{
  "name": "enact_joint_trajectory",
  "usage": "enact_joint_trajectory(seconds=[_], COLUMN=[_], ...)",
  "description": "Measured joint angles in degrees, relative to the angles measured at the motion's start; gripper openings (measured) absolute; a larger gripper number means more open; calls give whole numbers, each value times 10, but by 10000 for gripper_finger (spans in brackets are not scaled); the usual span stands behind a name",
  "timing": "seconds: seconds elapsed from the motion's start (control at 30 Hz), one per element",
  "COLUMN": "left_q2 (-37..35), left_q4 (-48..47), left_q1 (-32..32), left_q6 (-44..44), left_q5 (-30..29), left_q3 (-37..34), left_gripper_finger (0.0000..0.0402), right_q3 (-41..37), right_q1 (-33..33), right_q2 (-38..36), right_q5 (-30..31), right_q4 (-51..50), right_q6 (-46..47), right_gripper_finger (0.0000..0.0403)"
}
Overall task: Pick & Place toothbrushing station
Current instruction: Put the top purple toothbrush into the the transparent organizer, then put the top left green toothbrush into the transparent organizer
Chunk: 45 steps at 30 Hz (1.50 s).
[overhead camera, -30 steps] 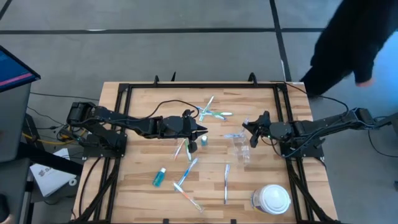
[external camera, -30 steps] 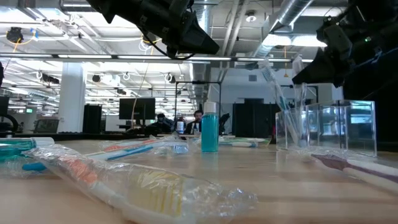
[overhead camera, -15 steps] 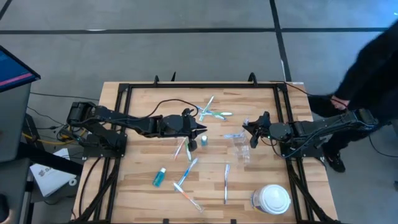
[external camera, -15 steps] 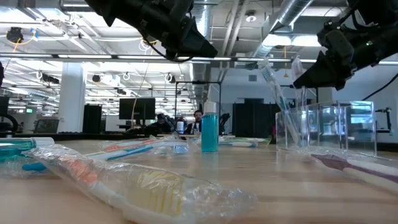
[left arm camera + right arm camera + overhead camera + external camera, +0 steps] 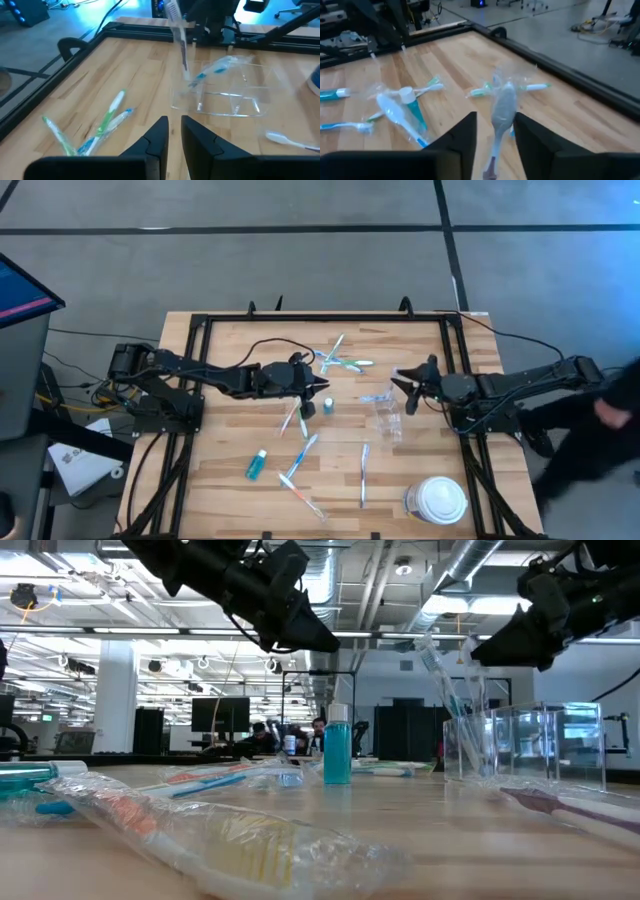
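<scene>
A clear plastic cup with compartments stands right of the table's middle, with toothbrushes leaning in it. Several wrapped toothbrushes and a lying teal tube are scattered on the wood. A small teal tube stands upright. My left gripper hovers above and just left of the upright tube, shut and empty. My right gripper hovers above the cup's far side, opening around a wrapped toothbrush. My right gripper has the wrapped toothbrush's head loose between its two parted fingers. The toothbrush stands upright, and its wrapped head is up by the fingertips. It stands in the cup.
A large white round lidded container stands at the near right. A black frame runs around the table. A person in dark clothing is beside the table's right edge.
My right gripper has risen and gone a little toward the far edge without the toothbrush. My left gripper has drawn back slightly toward the table's left. The person has walked from the far right toward the near right, beside the table.
</scene>
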Motion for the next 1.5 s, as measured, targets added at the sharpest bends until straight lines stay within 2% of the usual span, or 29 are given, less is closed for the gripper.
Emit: enact_joint_trajectory(seconds=[0.17, 0.33, 0.57, 0.7, 0.87, 0.97, 1.13, 1.33, 1.5], left_q2=[0, 0, 28, 71, 147, 182, 209, 199, 193], left_q4=[2, 2, 11, 42, 43, 39, 13, -99, -187], left_q1=[31, 67, 140, 198, 246, 255, 262, 259, 227], left_q6=[0, -2, 0, -14, -48, -58, -56, -59, -54], left_q5=[-1, 20, 85, 148, 197, 235, 242, 255, 266], left_q3=[0, 0, 0, 5, 53, 83, 131, 156, 156], left_gripper_finger=[44, 44, 44, 44, 44, 44, 44, 44, 44], right_q3=[0, 0, 0, 1, 1, 1, 1, 1, 1], right_q1=[0, 0, 0, -3, -17, -23, -27, -27, -30], right_q2=[-17, -46, -82, -83, -82, -82, -82, -82, -82], right_q5=[4, 18, 33, 33, 33, 32, 32, 32, 32], right_q4=[32, 63, 112, 115, 116, 114, 112, 109, 97], right_q6=[-41, -86, -144, -150, -164, -165, -180, -181, -189], right_gripper_finger=[176, 195, 188, 178, 168, 165, 166, 169, 165])
